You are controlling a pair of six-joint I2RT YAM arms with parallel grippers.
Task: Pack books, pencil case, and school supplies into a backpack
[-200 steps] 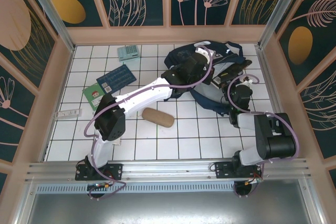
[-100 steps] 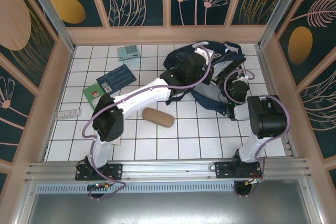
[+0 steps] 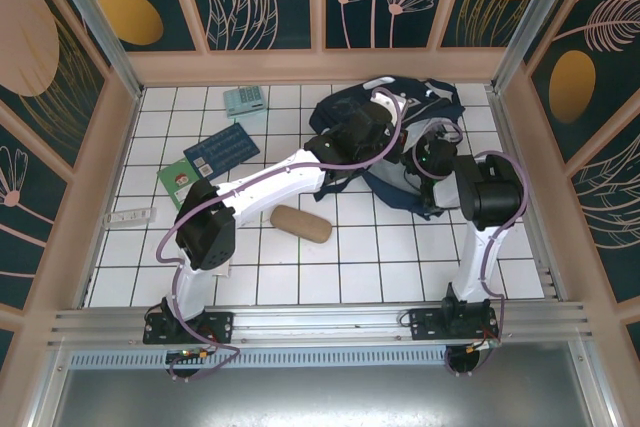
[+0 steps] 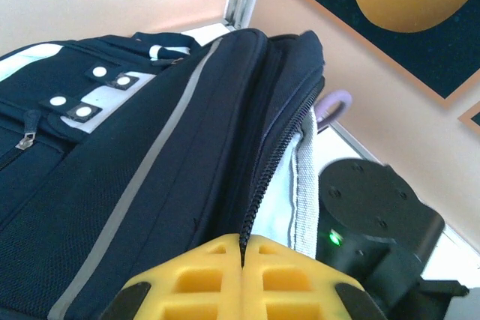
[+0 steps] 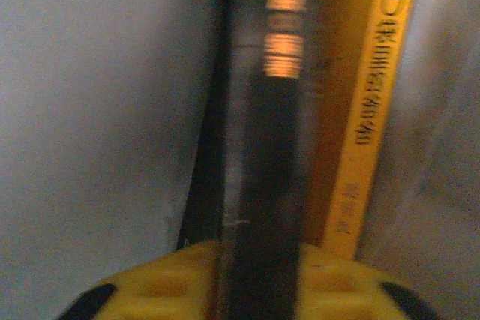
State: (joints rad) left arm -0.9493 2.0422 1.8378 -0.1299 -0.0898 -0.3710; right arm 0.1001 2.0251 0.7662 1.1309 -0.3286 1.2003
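The navy backpack (image 3: 405, 112) lies at the back right of the table, its mouth toward the right arm. My left gripper (image 4: 244, 249) is shut on the zipper edge of the backpack (image 4: 150, 155) and holds the opening up. Reaching into that opening, my right gripper (image 5: 262, 249) has the black book (image 5: 274, 155) with gold pattern between its fingers. The yellow book (image 5: 371, 110) stands right beside it inside. The tan pencil case (image 3: 301, 224) lies mid-table. Blue book (image 3: 221, 148), green book (image 3: 178, 184), teal calculator (image 3: 243, 100) and white packet (image 3: 131, 216) lie at the left.
Pale grey lining (image 5: 97, 110) walls in the books on both sides. The right arm's black wrist (image 4: 375, 215) sits close beside the held zipper edge. The left arm (image 3: 280, 177) stretches diagonally across the tiled table. Wooden walls (image 3: 320, 67) enclose the table.
The right arm has swung left and back toward the backpack, pushing its gripper and the black book deeper into the opening. The left arm has kept still.
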